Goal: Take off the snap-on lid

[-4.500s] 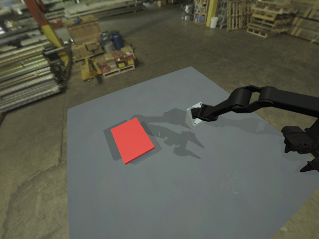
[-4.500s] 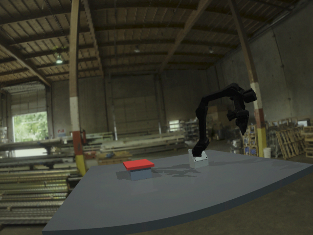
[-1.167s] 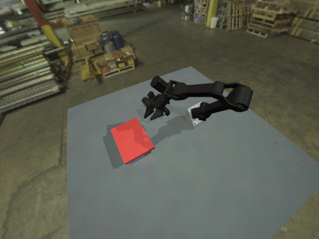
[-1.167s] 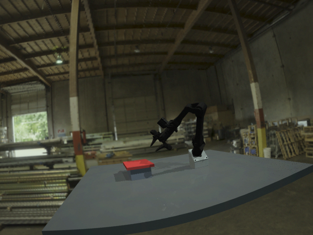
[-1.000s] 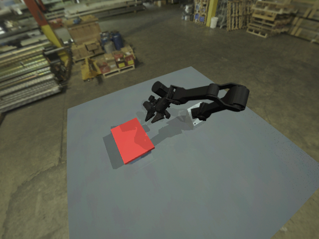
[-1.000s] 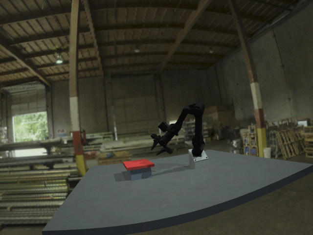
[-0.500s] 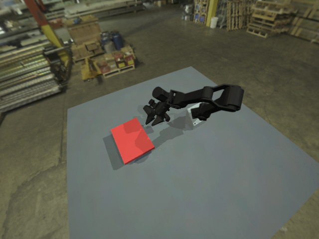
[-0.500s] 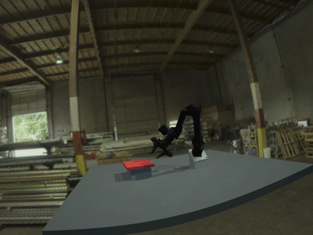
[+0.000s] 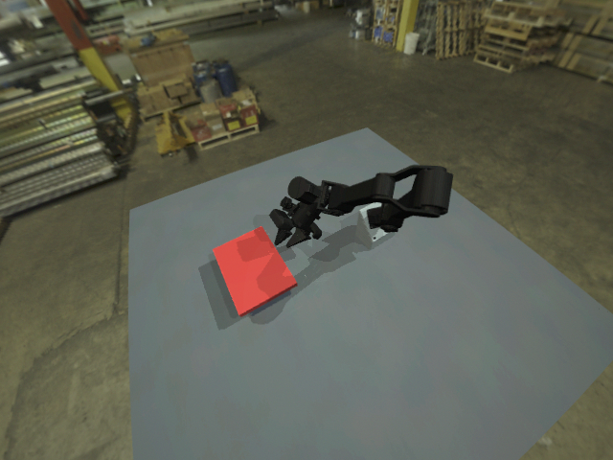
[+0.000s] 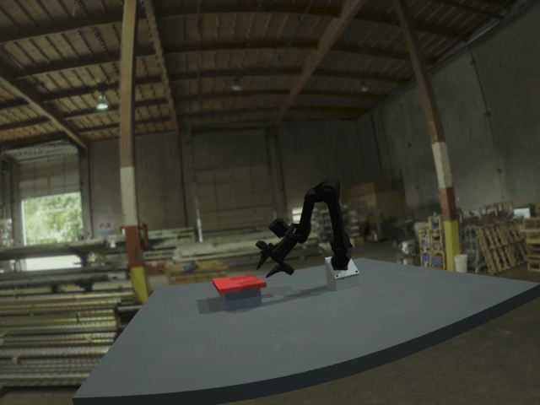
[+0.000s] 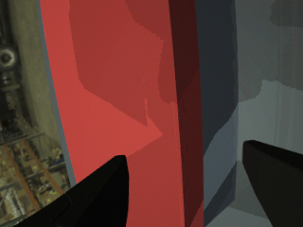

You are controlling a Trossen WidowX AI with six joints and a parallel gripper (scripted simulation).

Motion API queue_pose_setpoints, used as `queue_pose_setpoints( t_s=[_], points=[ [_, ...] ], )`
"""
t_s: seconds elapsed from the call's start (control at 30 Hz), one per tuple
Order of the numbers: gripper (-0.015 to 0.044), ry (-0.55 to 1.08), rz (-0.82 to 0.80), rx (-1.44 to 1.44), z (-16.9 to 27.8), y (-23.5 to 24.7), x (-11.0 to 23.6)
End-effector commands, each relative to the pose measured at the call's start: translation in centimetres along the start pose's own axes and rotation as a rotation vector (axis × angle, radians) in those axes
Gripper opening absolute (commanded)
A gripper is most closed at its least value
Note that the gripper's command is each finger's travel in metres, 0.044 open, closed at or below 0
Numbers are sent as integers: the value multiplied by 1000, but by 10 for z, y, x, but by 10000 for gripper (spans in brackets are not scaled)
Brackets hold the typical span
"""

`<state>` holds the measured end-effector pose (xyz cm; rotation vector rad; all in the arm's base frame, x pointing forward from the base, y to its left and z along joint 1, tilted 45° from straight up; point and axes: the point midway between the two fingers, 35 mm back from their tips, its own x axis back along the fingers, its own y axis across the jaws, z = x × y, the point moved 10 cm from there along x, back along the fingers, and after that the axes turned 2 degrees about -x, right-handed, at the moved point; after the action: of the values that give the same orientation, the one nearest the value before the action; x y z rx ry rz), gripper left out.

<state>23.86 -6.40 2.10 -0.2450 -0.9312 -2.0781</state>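
Note:
A flat red lid (image 9: 252, 269) (image 10: 238, 283) (image 11: 120, 101) sits on top of a grey-blue storage box (image 10: 240, 299) (image 11: 218, 57) on the table (image 9: 346, 346) (image 10: 305, 340). My gripper (image 9: 293, 238) (image 10: 272, 263) (image 11: 186, 159) is open and empty. It hangs a little above the table beside the lid's edge nearest the arm's base, fingers pointing down toward that edge. In the wrist view the two dark fingertips straddle the lid's long side edge and the box wall below it. Nothing is between the fingers.
The arm's white base block (image 9: 372, 225) (image 10: 342, 273) stands on the table to the right of the gripper. Around the table is a warehouse floor with pallets and racks (image 9: 49, 133).

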Motion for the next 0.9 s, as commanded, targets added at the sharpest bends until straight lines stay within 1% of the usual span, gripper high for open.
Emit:
queue_pose_setpoints(
  t_s=[0.0, 0.67, 0.8, 0.87],
  points=[
    [235, -3, 2, -2, 0, 0, -9],
    [235, 7, -12, -8, 3, -3, -39],
    [130, 7, -12, -8, 3, -3, -39],
    [117, 7, -12, -8, 3, -3, -39]
  ],
)
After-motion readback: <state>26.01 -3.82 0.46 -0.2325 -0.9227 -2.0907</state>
